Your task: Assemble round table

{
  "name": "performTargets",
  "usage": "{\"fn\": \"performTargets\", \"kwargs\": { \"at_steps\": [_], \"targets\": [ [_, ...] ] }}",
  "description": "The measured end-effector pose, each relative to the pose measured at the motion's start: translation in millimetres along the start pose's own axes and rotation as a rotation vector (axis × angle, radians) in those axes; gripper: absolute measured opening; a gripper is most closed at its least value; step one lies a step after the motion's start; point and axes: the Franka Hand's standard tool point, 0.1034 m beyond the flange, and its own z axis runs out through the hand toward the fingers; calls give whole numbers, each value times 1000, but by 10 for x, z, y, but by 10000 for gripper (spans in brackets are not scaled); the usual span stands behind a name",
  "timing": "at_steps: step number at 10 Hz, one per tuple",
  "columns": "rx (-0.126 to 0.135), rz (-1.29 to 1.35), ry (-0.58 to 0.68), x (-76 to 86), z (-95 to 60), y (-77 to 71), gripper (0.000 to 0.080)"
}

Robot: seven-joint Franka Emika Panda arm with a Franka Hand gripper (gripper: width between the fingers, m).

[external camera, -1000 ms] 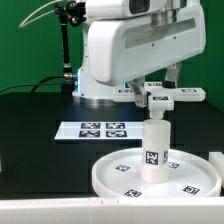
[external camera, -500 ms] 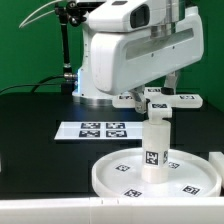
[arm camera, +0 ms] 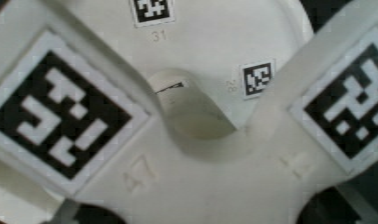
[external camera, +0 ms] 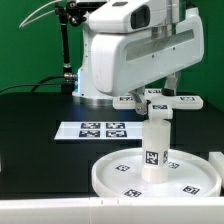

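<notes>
Near right on the counter [external camera: 40, 130], large rimmed round disc [external camera: 110, 176] with short cylinder leg [external camera: 155, 150] upright at its centre. Just over the leg's top, cross-shaped base [external camera: 160, 100] level beneath the claw [external camera: 166, 88]. Claw partly open, holding the base.

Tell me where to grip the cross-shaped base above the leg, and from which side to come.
Grip the cross-shaped base at its centre hub, coming straight down from above. It lies flat over the upright leg with its tagged arms spreading sideways. Probably both the waist and the arms are slim enough to pinch, and the leg blocks any approach from below.
</notes>
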Motion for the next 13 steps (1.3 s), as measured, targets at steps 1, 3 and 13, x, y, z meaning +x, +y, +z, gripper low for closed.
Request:
{"fn": "performTargets", "kwargs": {
  "at_steps": [1, 3, 13],
  "targets": [
    [0, 0, 0, -7, 17, 8, 449],
    [4, 1, -4, -20, 57, 12, 449],
    [-5, 3, 6, -35, 145, 32, 449]
  ]
}}
